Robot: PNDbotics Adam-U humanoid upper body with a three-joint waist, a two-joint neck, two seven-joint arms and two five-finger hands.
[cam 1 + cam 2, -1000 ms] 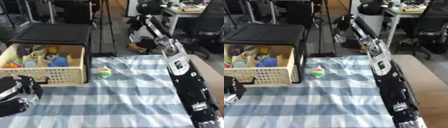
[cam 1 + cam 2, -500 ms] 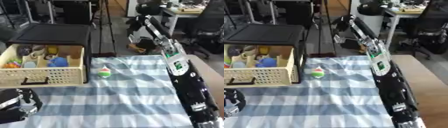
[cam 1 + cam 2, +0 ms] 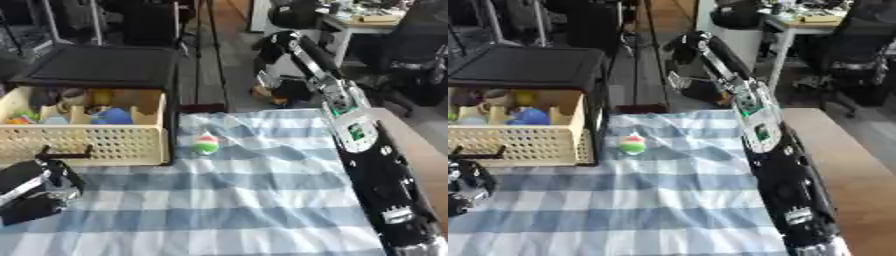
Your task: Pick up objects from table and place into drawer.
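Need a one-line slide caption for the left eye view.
Open drawer holding toys, small red-green-white ball on the checked cloth, left hand low at left.

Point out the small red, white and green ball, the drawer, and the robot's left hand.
ball [image 3: 206, 145], left eye view, its middle
drawer [image 3: 96, 145], left eye view, perforated front wall
left hand [image 3: 35, 187], left eye view, its back
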